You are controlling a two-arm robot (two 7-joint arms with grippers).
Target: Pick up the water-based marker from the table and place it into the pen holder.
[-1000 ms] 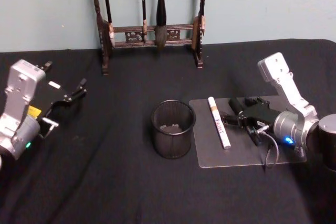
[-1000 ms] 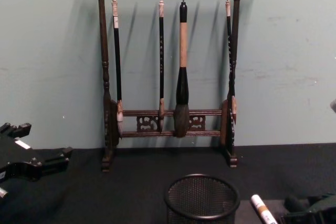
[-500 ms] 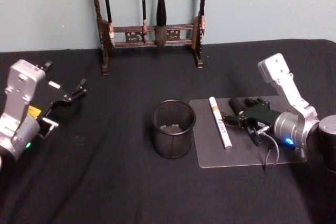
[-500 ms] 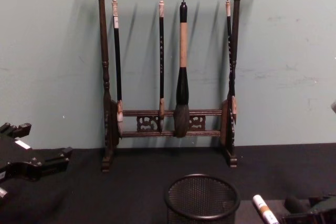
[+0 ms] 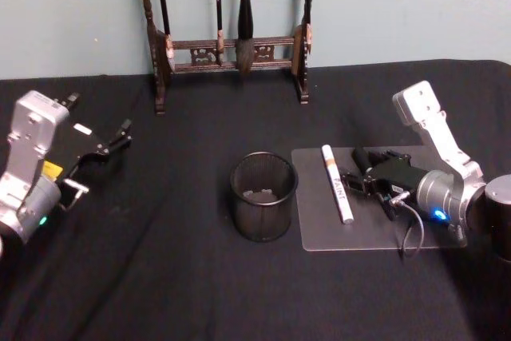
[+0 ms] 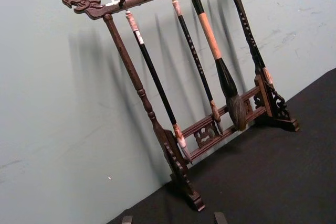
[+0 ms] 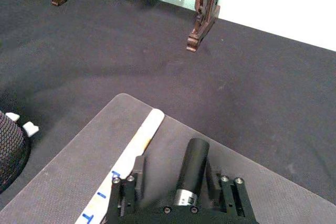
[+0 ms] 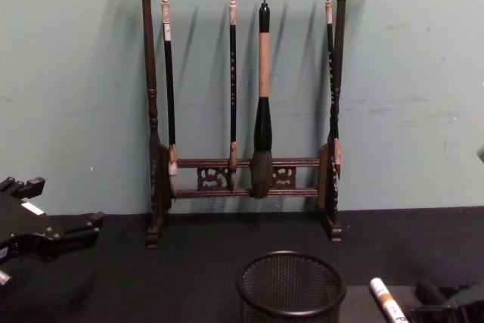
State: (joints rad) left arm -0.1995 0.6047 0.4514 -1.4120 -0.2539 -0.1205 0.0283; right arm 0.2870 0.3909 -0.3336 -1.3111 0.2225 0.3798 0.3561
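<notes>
On grey mat (image 5: 319, 231) | water-based marker (image 5: 336, 184) just beside right hand (image 5: 353, 168) | hand spread, empty

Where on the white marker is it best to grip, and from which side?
Probably mid-barrel of the marker, coming from above and closing across its width: it lies flat on the grey mat, with the open right gripper just beside it.

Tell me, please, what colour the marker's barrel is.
The slim cylindrical marker is white with a tan band; head view shows it best.
</notes>
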